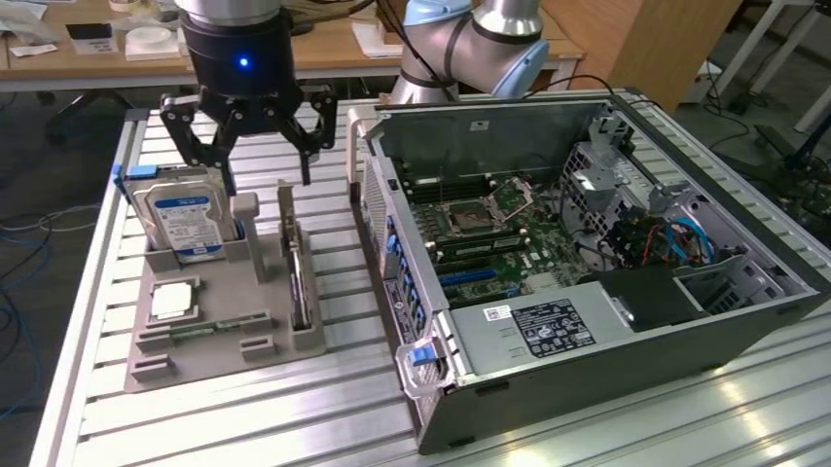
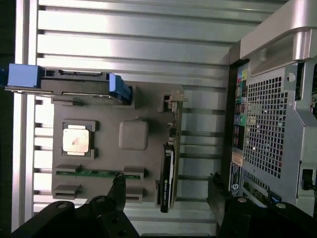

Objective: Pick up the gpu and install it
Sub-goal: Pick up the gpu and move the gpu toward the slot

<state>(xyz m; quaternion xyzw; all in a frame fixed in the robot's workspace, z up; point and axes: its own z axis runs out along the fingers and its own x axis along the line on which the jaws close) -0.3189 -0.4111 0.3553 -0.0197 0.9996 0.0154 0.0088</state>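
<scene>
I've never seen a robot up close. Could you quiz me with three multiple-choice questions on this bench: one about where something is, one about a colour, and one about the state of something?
1. Where is the gpu?
A) lying flat on the bare table
B) standing on edge in the grey holder
C) plugged into the motherboard

2. What colours are on the label of the hard drive?
A) red and yellow
B) plain black
C) blue and white

3. How is the pincer?
A) open, holding nothing
B) shut on the gpu
C) shut on the hard drive

Answers:
1 B: the card stands in a slot of the holder, outside the computer case.
2 C: the label is blue and white.
3 A: it hangs spread above the holder with nothing in it.
</scene>
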